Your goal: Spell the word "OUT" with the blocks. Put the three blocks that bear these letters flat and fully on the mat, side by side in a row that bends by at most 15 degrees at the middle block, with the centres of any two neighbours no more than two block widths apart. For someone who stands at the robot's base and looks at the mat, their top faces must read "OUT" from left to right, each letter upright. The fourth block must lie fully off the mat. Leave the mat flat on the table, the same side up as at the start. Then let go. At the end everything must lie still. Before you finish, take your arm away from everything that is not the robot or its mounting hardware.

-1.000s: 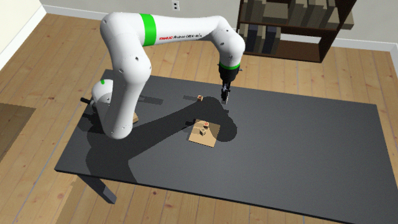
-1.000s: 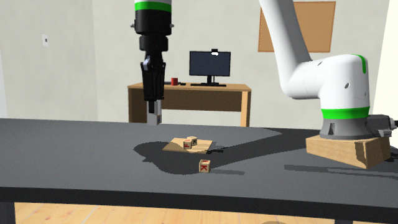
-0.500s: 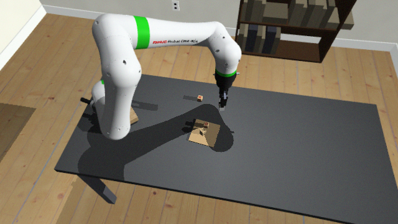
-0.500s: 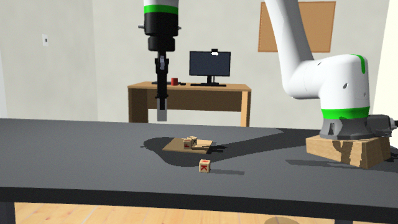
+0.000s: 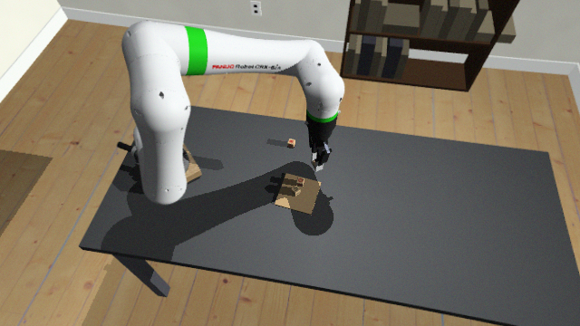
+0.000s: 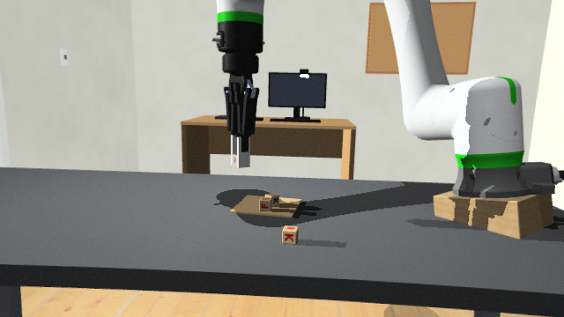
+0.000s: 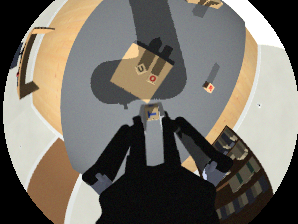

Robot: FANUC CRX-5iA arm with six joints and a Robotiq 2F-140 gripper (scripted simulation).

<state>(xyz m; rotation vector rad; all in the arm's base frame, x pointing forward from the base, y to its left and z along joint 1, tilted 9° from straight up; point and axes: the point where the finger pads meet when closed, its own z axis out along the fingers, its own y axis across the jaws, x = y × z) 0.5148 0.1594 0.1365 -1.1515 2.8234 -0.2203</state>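
My gripper (image 5: 318,166) hangs high above the table, just behind the far edge of the tan mat (image 5: 299,195), and is shut on a pale block (image 6: 235,159) with a blue mark on its side. The block also shows between the fingers in the wrist view (image 7: 154,115). Two blocks lie close together on the mat: one with a red letter (image 6: 265,204) and one with a dark letter (image 6: 274,200). Their top faces look like a red O and a dark U. A fourth block with a red K (image 6: 290,234) (image 5: 291,143) lies off the mat on the table.
The robot's base stands on a wooden plinth (image 6: 493,211) at the table's end. The arm casts a wide shadow over the mat. A bookshelf (image 5: 421,36) stands on the floor beyond the table.
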